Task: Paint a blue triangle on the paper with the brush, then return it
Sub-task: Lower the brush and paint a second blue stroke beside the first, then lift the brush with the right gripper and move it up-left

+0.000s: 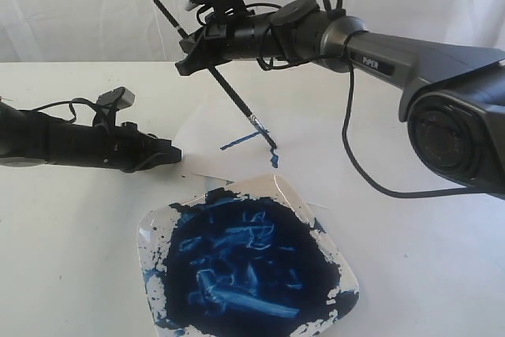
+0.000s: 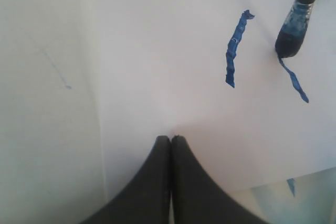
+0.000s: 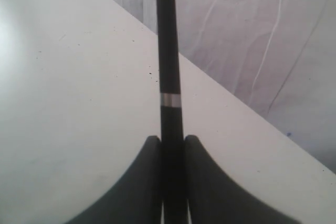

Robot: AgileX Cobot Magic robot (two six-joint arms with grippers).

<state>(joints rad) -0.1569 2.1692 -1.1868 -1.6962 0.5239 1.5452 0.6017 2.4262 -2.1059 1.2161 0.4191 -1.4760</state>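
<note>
1. A white draped cloth hangs behind an off-white table.
2. On the table we see the paper lying flat. A white square dish, smeared with dark-blue paint, sits just beside the sheet's near edge.
3. The right gripper is clamped on the brush. In the right wrist view the black handle runs out between the two fingers, and its pale band lies just beyond the fingertips.
4. The brush slants, with its handle end up towards the cloth and its bristle tip down on the paper.
5. We find the blue triangle on the sheet as only two separate strokes that do not meet. One is a longer ragged line. The other is a thin line that starts at the bristles touching the paper.
6. The left gripper lies low on the left with its fingers pressed together and nothing between them. Its tips are over the paper near the edge, apart from the strokes. We cannot tell whether they touch the sheet.
</note>
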